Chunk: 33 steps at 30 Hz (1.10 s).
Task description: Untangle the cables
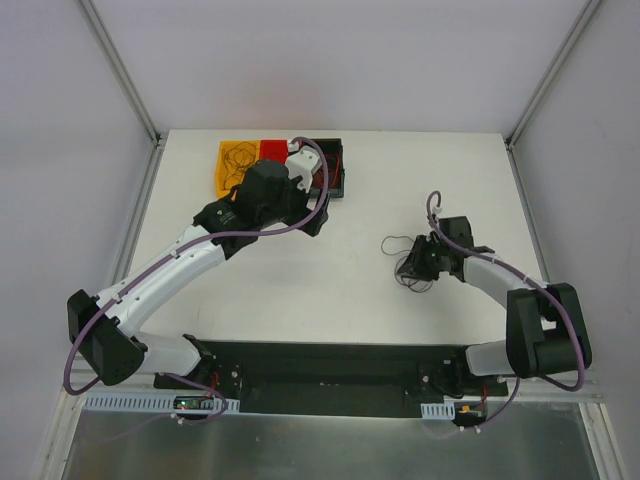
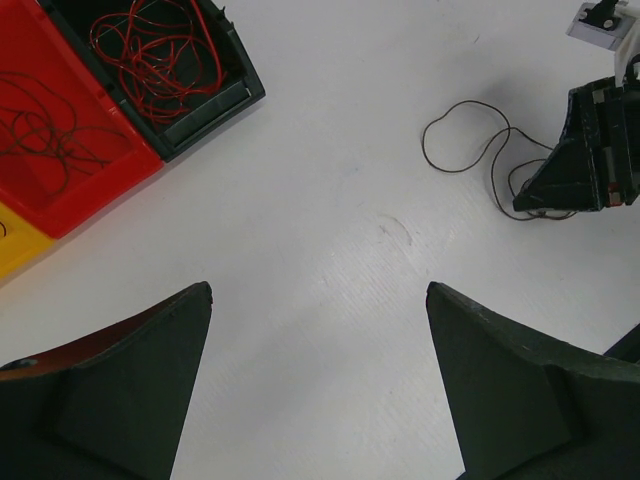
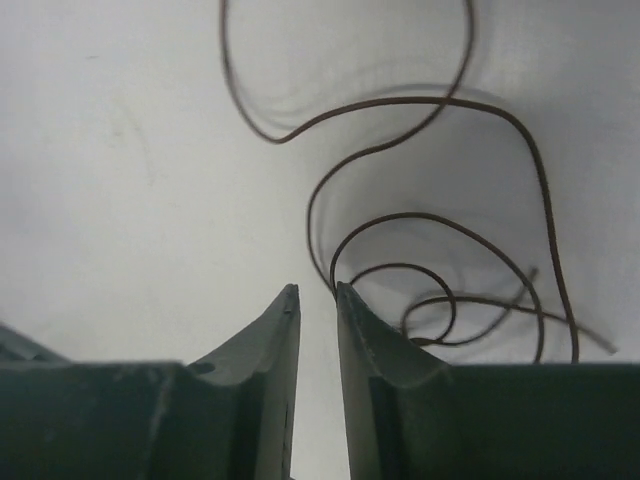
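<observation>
A loose tangle of thin dark brown cables [image 1: 408, 262] lies on the white table right of centre. In the right wrist view its curls [image 3: 430, 230] spread just ahead and right of my right gripper [image 3: 316, 287]. That gripper's jaws stand a narrow gap apart, and one strand meets the tip of the right finger [image 3: 345, 300]. Bare table shows through the gap. My right gripper [image 1: 418, 258] sits low on the tangle's right side. My left gripper [image 2: 320, 287] is wide open over bare table, near the bins [image 1: 312, 222], with the tangle [image 2: 490, 150] well off to its right.
A yellow bin [image 1: 232, 160], a red bin [image 2: 60, 150] holding dark wires and a black bin [image 2: 200, 90] holding red wires stand in a row at the back left. Aluminium frame posts rise at the table's back corners.
</observation>
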Motion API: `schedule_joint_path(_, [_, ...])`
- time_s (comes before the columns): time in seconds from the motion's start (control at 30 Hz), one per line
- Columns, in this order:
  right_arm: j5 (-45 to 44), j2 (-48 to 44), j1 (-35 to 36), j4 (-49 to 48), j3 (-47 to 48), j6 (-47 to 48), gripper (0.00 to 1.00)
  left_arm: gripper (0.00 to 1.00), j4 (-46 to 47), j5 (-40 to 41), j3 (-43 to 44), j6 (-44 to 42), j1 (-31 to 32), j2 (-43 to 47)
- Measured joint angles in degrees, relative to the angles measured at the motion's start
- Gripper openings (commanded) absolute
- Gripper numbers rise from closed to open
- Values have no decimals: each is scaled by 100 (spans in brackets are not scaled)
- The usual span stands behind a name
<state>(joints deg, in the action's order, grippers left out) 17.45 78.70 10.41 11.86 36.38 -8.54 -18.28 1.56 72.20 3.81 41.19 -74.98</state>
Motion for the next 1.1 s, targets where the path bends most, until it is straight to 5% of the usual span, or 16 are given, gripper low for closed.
schedule_joint_path(0.17, [1644,210,205,-1749,-439,-1204,24,88,0,4,0,0,0,0])
schedule_joint_path(0.3, [2271,131,492,-2225,-437,-1652,29,88,0,7,0,-2,0,0])
schedule_joint_path(0.47, [1469,-470,400,-925,-31,-1032,35,88,2,20,0,-2,0,0])
schedule_joint_path(0.6, [876,-656,382,-247,236,-588,29,82,2,17,0,0,0,0])
schedule_joint_path(1.1, [-55,778,1375,-48,678,-236,30,78,2,-146,-7,2,0,-190])
